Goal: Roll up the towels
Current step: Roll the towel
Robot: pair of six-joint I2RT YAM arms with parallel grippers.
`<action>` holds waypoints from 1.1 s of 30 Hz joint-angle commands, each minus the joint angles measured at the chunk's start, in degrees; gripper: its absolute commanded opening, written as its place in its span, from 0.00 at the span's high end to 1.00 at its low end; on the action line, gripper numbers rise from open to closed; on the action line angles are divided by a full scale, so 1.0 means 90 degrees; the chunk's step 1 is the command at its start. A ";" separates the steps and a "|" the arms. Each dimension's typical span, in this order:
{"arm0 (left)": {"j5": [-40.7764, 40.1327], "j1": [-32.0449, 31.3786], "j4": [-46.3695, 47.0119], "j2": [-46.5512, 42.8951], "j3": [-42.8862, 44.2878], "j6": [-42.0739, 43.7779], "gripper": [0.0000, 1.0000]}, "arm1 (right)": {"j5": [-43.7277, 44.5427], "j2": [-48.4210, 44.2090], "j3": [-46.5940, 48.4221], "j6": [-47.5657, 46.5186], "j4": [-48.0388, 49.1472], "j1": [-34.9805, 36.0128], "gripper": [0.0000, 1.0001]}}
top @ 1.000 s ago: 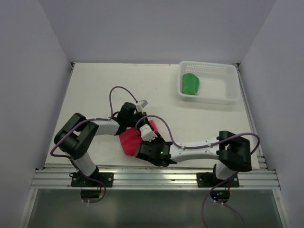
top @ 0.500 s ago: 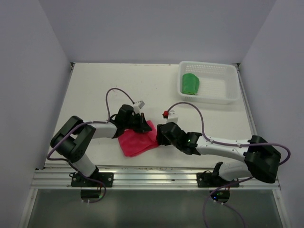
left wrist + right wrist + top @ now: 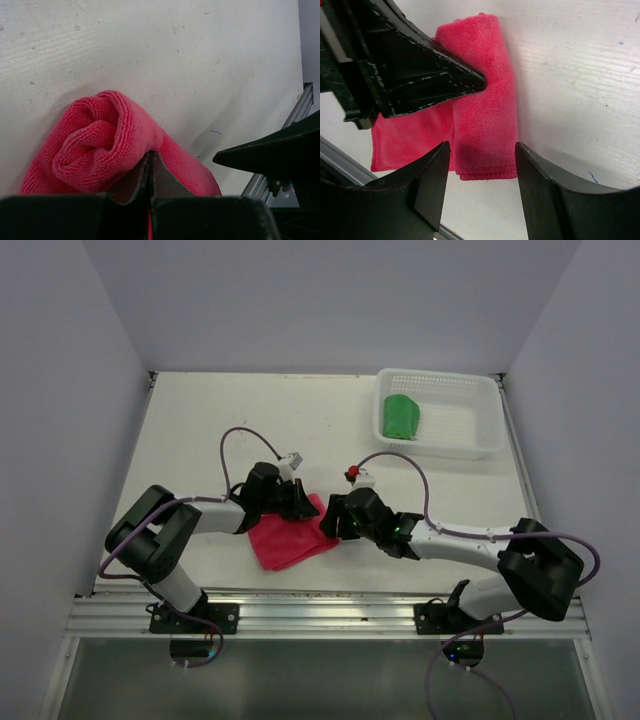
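Left gripper (image 3: 150, 167) pinches the pink towel (image 3: 290, 538) beside its rolled end, fingers clamped together on the cloth, near the front of the white table (image 3: 200, 430). Right gripper (image 3: 480, 150) hovers with fingers spread, the towel's folded strip between them (whether they touch it is hard to tell). The green towel (image 3: 402, 417) sits in the white basket (image 3: 470, 440) at the far right corner, with pale walls (image 3: 300, 300) around.
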 commanded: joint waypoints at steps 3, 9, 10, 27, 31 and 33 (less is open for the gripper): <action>-0.0424 0.0068 -0.0659 0.0059 -0.0291 0.0170 1.00 | -0.0256 0.0467 0.0057 0.0047 0.0343 -0.0062 0.42; -0.0473 0.0068 -0.0728 -0.0029 -0.0311 0.0199 1.00 | -0.0510 0.0887 -0.0167 0.0096 0.0626 -0.0062 0.43; -0.0482 0.0068 -0.0737 -0.0049 -0.0311 0.0189 1.00 | -0.0491 0.0926 -0.0245 0.0125 0.0655 -0.0062 0.45; -0.0180 0.0458 -0.1059 -0.0331 0.0283 0.0277 1.00 | 0.0202 0.0926 -0.0109 -0.0626 0.0120 0.0191 1.00; -0.0170 0.0546 -0.1421 -0.0449 0.0752 0.0365 1.00 | 0.1187 0.0829 0.0174 -0.1045 -0.0446 0.0630 1.00; -0.0141 0.0585 -0.1538 -0.0527 0.0977 0.0375 1.00 | 0.1916 0.0887 0.0437 -0.1270 -0.0798 0.0961 1.00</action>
